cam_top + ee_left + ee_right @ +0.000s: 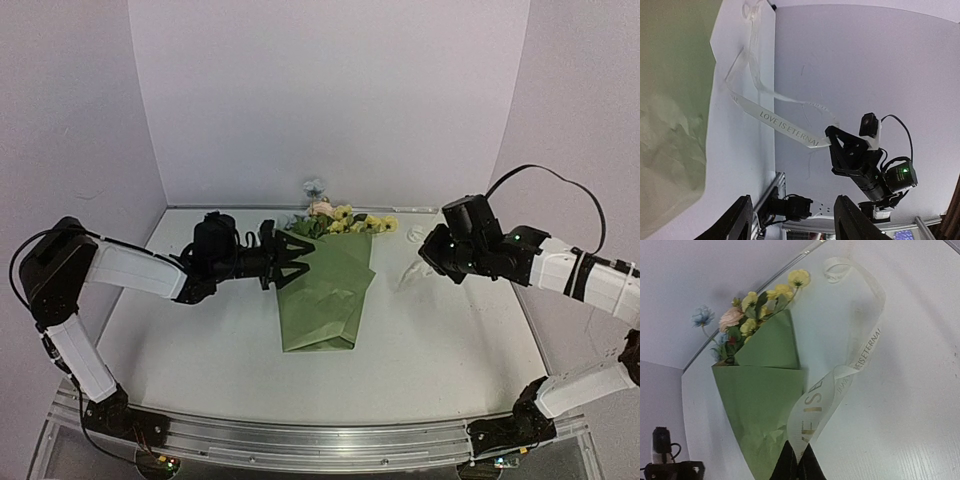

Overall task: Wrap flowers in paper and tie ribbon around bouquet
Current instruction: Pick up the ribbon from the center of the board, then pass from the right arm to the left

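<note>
Your bouquet [322,300] lies in the centre of the overhead frame, with the flowers [345,221] spilling from its upper end. Your left gripper [297,262] sits at the upper left edge of the olive paper [757,390]. Its 2 fingers [740,222] are spread, and the wrist view shows nothing between them. Your right gripper [799,465] is right of centre in the overhead frame, apart from the bouquet, with its jaws pressed together on 1 end of the ribbon [840,382]. From the bottom of the right wrist frame the ribbon curls up and right across the paper's lower right edge. It then loops over the table [910,415] at the upper right, beside the yellow blooms.
</note>
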### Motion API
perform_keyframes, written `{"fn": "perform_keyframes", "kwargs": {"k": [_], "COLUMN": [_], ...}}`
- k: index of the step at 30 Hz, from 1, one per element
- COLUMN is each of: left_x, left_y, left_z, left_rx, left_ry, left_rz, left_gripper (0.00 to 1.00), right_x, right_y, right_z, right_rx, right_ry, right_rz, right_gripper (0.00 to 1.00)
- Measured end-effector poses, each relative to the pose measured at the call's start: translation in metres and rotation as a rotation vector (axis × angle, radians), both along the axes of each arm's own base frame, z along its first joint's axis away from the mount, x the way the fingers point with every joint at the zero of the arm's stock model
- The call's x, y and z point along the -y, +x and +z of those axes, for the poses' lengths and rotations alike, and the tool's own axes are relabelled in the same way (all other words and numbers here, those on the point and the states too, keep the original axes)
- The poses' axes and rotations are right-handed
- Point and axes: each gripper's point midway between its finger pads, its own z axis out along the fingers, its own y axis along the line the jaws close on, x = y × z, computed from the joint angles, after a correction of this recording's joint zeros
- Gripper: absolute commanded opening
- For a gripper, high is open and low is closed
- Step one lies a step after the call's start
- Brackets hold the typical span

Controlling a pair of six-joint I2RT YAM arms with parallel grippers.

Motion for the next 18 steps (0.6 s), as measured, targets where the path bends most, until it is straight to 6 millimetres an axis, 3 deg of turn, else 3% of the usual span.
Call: {"fn": "perform_keyframes", "kwargs": {"k": [3, 7, 13, 18], "left_x": [0.026, 0.045, 0.054, 0.055], "left_y": [-0.019, -0.03, -0.027, -0.024], "left_z": [-0.008, -0.019, -0.019, -0.01], "left_rx": [-0.074, -0.177, -0.297, -0.331], "left_ry": [-0.037, -0.1, -0.235, -0.3], "left_rz": [-0.047, -0.073, -0.047, -0.03], "left_gripper": [0.6, 0.65, 0.72, 0.74], "right_x": [-0.023, -0.049, -0.085, -0.093], "right_y": [-0.01, -0.027, -0.044, -0.054], "right_z": [0.02, 0.033, 0.05, 0.051], "right_rx": [0.047, 0.077, 0.101, 0.107], "right_ry": [0.011, 0.014, 0.02, 0.006], "right_rz": [0.062, 0.133, 0.221, 0.245], "right_gripper": [0.0, 0.0, 0.0, 0.0]}}
